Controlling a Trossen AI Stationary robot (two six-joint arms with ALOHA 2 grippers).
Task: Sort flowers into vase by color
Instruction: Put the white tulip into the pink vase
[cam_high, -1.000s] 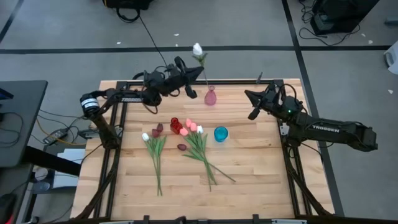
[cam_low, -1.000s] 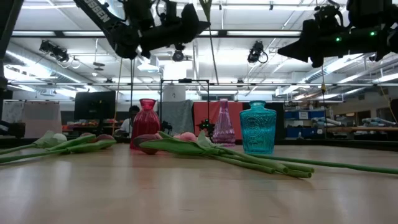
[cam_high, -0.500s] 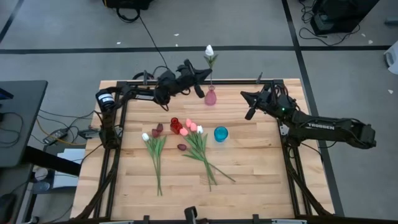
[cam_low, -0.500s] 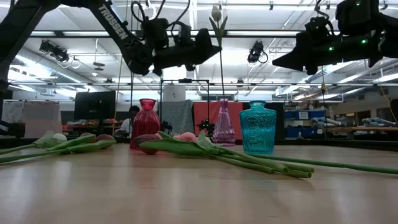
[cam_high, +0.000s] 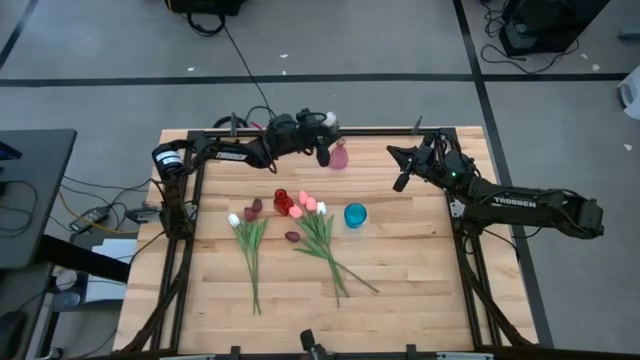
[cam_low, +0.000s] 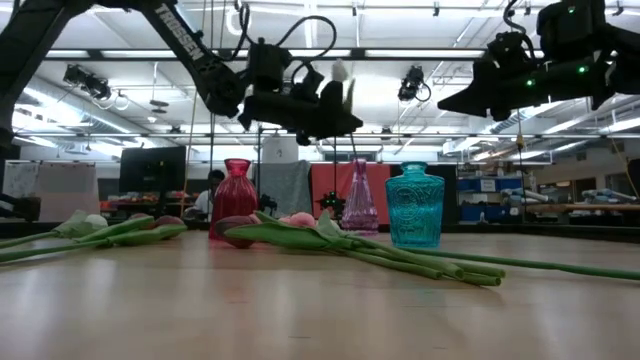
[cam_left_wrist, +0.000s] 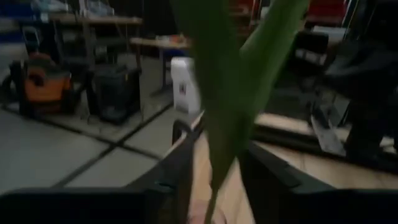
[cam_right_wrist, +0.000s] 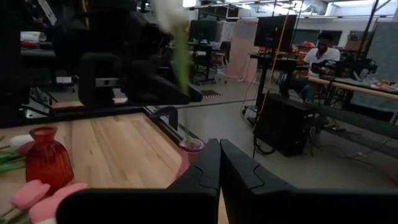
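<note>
A white flower (cam_low: 340, 71) stands upright with its stem's lower end in the pink vase (cam_high: 338, 156) at the table's far edge. My left gripper (cam_left_wrist: 217, 146) reaches level from the left. It is open, one finger on each side of the stem and leaf (cam_left_wrist: 217, 93), just above the vase mouth. My right gripper (cam_right_wrist: 219, 163) is shut on nothing and hangs in the air to the right of that vase (cam_right_wrist: 188, 155). Two bunches of flowers (cam_high: 250, 235) (cam_high: 320, 232) lie flat on the table.
A red vase (cam_high: 282, 199) and a blue vase (cam_high: 355, 214) stand mid-table, near the heads of the lying flowers. A black frame (cam_high: 190, 215) runs round the table's edges. Bare wood lies toward the near edge. A person sits at a desk in the room beyond (cam_right_wrist: 320, 46).
My left gripper has sunk toward the pink vase and tipped to level. The white flower has come down with it, from high above the vase, to stand upright with its stem in the vase.
</note>
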